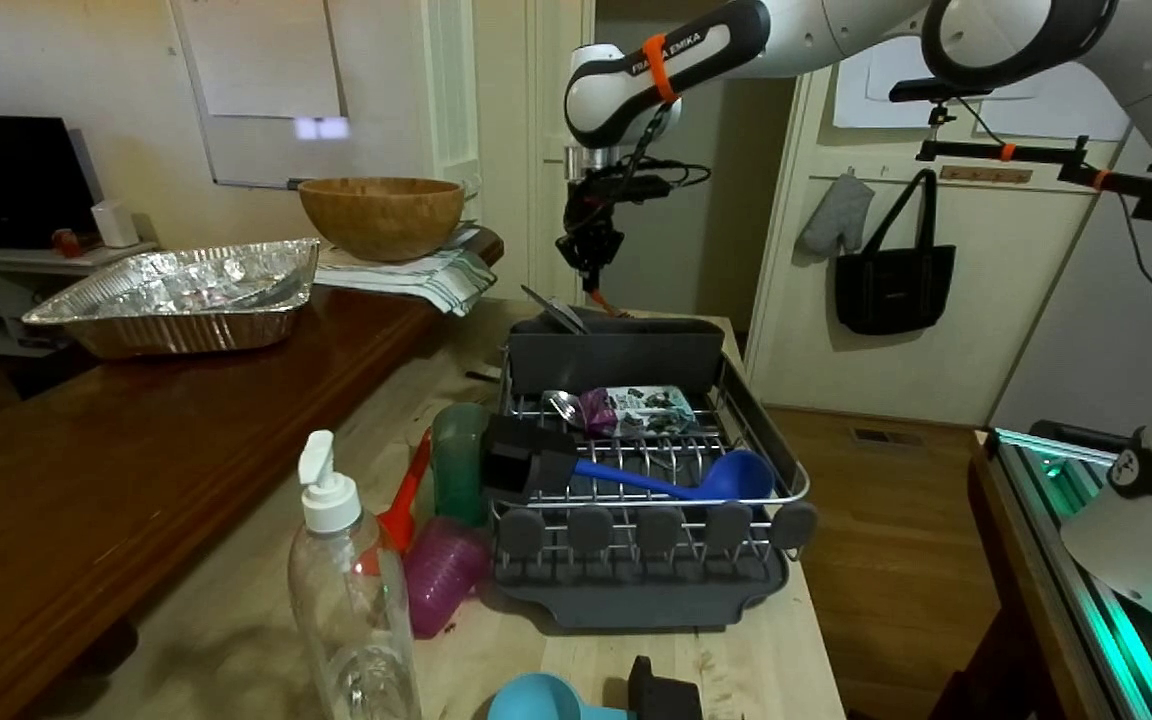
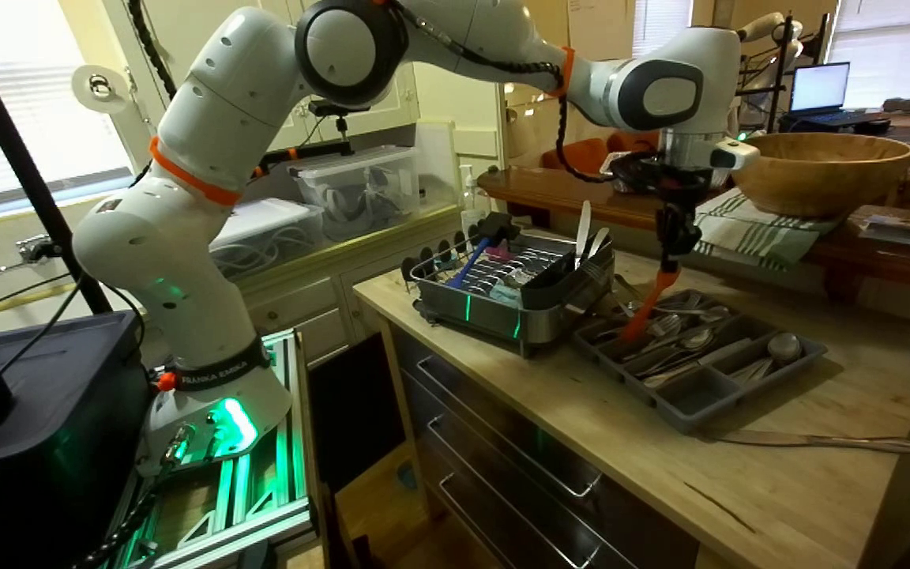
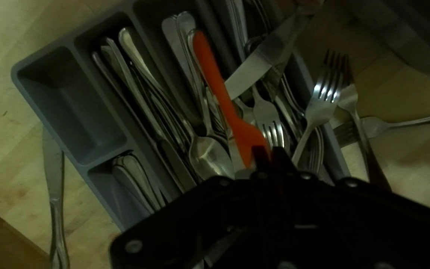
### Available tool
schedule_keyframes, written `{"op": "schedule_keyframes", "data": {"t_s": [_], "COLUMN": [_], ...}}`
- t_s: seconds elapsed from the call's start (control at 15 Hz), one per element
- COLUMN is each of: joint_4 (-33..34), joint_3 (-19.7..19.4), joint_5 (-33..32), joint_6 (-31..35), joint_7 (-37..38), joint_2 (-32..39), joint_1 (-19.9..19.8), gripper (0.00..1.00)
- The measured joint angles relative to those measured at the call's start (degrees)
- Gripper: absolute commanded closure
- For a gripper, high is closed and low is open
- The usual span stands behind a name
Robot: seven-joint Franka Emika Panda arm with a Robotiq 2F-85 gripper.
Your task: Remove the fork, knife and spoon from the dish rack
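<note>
The dark grey dish rack (image 1: 636, 600) stands on the wooden counter and also shows in an exterior view (image 2: 479, 312). A silver knife (image 2: 584, 225) and another silver piece (image 2: 599, 243) stand up in its end holder. My gripper (image 2: 668, 265) is beside the rack, over the grey cutlery tray (image 2: 684, 415). It is shut on an orange utensil (image 2: 648, 308), which slants down into the tray. In the wrist view the orange utensil (image 3: 215, 82) runs out from the fingertips (image 3: 271, 153) across silver cutlery. A fork (image 3: 323, 101) leans over the tray's edge.
A loose knife (image 2: 818, 442) lies on the counter in front of the tray. A wooden bowl (image 2: 822, 170) is on the raised ledge behind. A blue ladle (image 1: 676, 480) lies across the rack. A clear pump bottle (image 1: 356, 600) and a pink cup (image 1: 446, 575) are beside the rack.
</note>
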Motion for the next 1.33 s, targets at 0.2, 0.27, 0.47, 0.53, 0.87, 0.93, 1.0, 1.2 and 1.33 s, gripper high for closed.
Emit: {"op": "schedule_keyframes", "data": {"t_s": [0.2, 0.27, 0.47, 0.53, 0.87, 0.93, 1.0, 1.2, 1.33], "joint_4": [1.56, 1.98, 3.28, 3.6, 5.16, 5.5, 5.77, 5.6, 4.37], "joint_3": [1.14, 1.61, 2.99, 3.22, 3.02, 2.77, 2.51, 1.76, 1.32], "joint_5": [1.05, 1.52, 2.72, 2.87, 2.71, 2.48, 2.26, 0.34, -1.34], "joint_6": [0.06, 0.1, 0.11, -0.03, -0.84, -1.05, -1.07, -1.09, -1.09], "joint_7": [-5.16, -7.0, -11.54, -12.3, -12.73, -12.51, -12.24, -12.06, -12.05], "joint_2": [1.11, 1.47, 2.69, 3.06, 4.19, 4.16, 4.03, 2.27, -0.19], "joint_1": [-1.54, -2.04, -3.32, -3.54, -3.51, -3.38, -3.19, -2.23, -1.42], "gripper": [0.98, 0.98, 0.67, 0.6, 0.22, 0.16, 0.07, 0.0, 0.0]}}
